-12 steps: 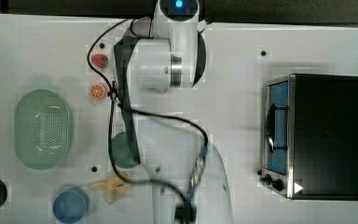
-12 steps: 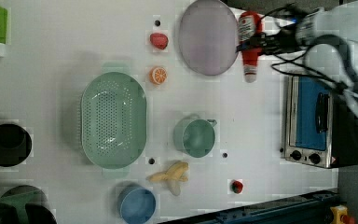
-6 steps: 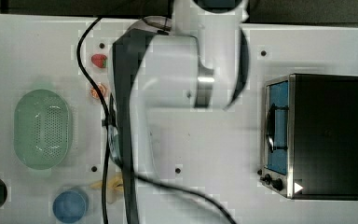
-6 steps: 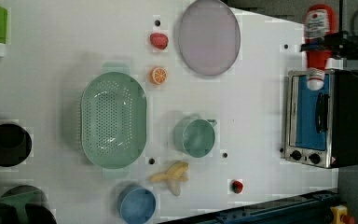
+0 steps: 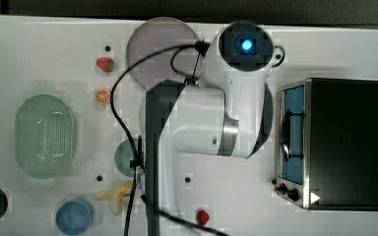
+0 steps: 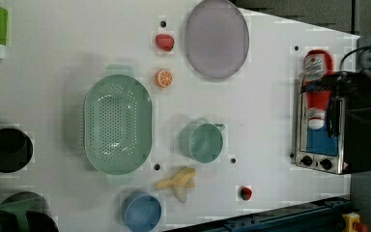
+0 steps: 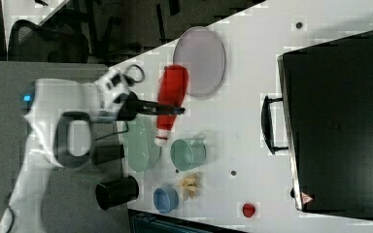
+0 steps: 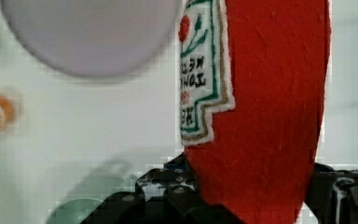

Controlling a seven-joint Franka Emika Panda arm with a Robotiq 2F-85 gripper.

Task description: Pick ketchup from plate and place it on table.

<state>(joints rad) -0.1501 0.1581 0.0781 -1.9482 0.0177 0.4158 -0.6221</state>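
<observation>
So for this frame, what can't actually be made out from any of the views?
- Top view: the arm covers the ketchup and part of the plate.
- Left view: the ketchup overlaps the toaster oven, so its height above the table is unclear.
- Wrist view: the ketchup is cut off by the edges; its tip is out of frame.
- Right view: the gripper crosses the bottle's middle.

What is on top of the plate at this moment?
Nothing: the plate lies bare. The ketchup is off it, held in the gripper. In the top view the arm covers part of the plate.
</observation>
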